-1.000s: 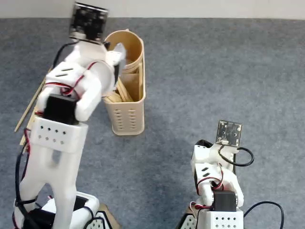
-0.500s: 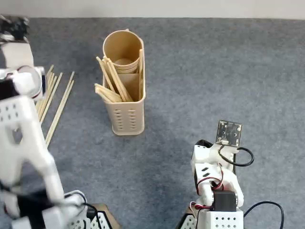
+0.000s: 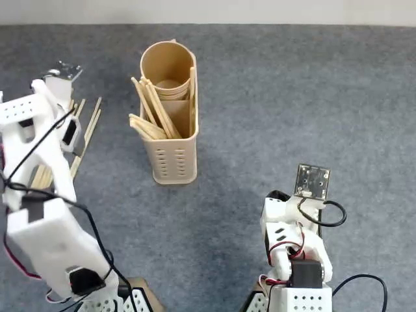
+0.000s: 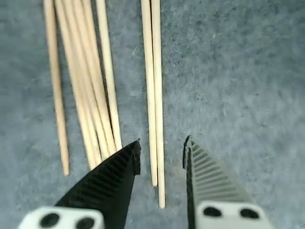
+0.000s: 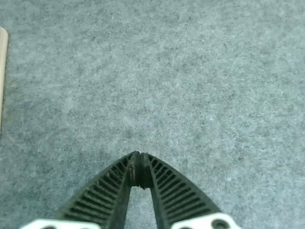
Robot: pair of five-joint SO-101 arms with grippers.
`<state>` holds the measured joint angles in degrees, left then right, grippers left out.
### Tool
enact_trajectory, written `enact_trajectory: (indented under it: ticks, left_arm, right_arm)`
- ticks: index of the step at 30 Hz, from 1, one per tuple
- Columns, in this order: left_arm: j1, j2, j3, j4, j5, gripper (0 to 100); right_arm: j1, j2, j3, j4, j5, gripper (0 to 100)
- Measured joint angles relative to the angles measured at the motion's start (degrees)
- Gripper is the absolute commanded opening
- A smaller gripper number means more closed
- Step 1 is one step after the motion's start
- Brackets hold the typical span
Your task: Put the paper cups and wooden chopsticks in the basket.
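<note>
L arm (image 3: 39,130) bent over carpet (image 3: 292,97) left of 1 basket (image 3: 175,162) holding stacked cups (image 3: 168,83) (count unclear) + several stowed chopsticks (image 3: 153,110); L gripper (image 4: 162,143) part-open, straddling 2 loose chopsticks (image 4: 153,95), approx 5 more beside; R gripper (image 5: 139,171) pinched closed, empty, over carpet.

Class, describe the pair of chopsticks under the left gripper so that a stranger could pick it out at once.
Start at the basket mid-table; a bundle of loose chopsticks lies on the grey carpet on the left arm's side of it. The pair lies side by side, a gap apart from that bundle, lined up between the open fingers of the left gripper.
</note>
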<state>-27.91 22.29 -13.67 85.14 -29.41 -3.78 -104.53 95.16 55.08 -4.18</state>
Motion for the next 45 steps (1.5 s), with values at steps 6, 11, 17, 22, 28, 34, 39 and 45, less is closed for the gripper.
enact_trajectory:
  ticks: [6, 11, 17, 22, 28, 34, 39, 45]
  left_arm:
    - [-0.18, 9.32, -5.45, 0.00, 0.00, 18]
    - [-0.26, 15.56, -9.32, 0.00, -0.26, 18]
    - [-0.09, 21.10, -13.80, 0.26, -0.44, 5]
    - [0.09, 24.00, -18.29, 1.93, -0.35, 0]
    - [-0.09, 25.14, -29.01, 10.20, -0.26, 0]
    - [-2.37, 23.56, -46.42, 15.65, 4.92, 0]
    - [-3.08, 10.99, -44.84, 16.00, 8.18, 0]
    - [-1.14, -16.18, -26.90, 16.09, 13.80, 0]
  right_arm:
    - [0.00, 0.00, 0.00, 0.00, 0.00, 0.5]
    - [0.00, 0.00, 0.00, 0.00, 0.00, 0.5]
    - [0.00, 0.00, 0.00, 0.00, 0.00, 0.5]
    - [0.00, 0.00, 0.00, 0.00, 0.00, 0.5]
    - [0.00, 0.00, 0.00, 0.00, 0.00, 0.5]
    - [0.00, 0.00, 0.00, 0.00, 0.00, 0.5]
    - [0.00, 0.00, 0.00, 0.00, 0.00, 0.5]
    - [0.00, 0.00, 0.00, 0.00, 0.00, 0.5]
